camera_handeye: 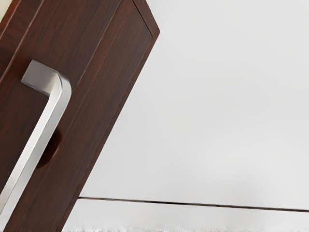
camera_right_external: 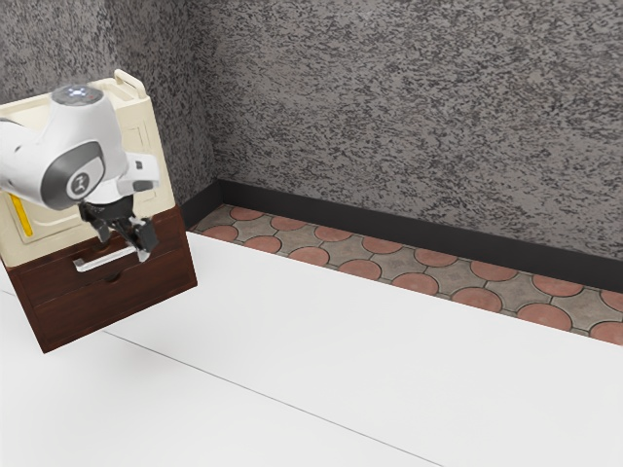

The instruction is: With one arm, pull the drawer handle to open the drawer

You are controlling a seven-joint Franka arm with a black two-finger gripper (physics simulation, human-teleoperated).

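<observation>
Robot arm (camera_right_external: 68,161), white with grey fittings, bore a pale emblem on a dark roundel; any lettering there was too small to read. Drawer handle (camera_right_external: 107,260), one, silver metal bar with squared, bent ends, was mounted on the front of the upper drawer (camera_right_external: 47,279) of a dark reddish-brown wooden cabinet (camera_right_external: 117,303), beneath cream panelling (camera_right_external: 154,197). Its long axis ran lengthwise along the drawer front, roughly level, rising slightly toward the exterior view's right; the bar stood out from the face, which pointed toward the white surface (camera_right_external: 321,350). In the wrist view the bar lay aslant, one bent end meeting the wood, near a dark rounded notch (camera_handeye: 50,151). Gripper (camera_right_external: 143,243), black, was at the handle's end toward the exterior view's right; its spread, and whether it touched or held the bar, could not be told.
</observation>
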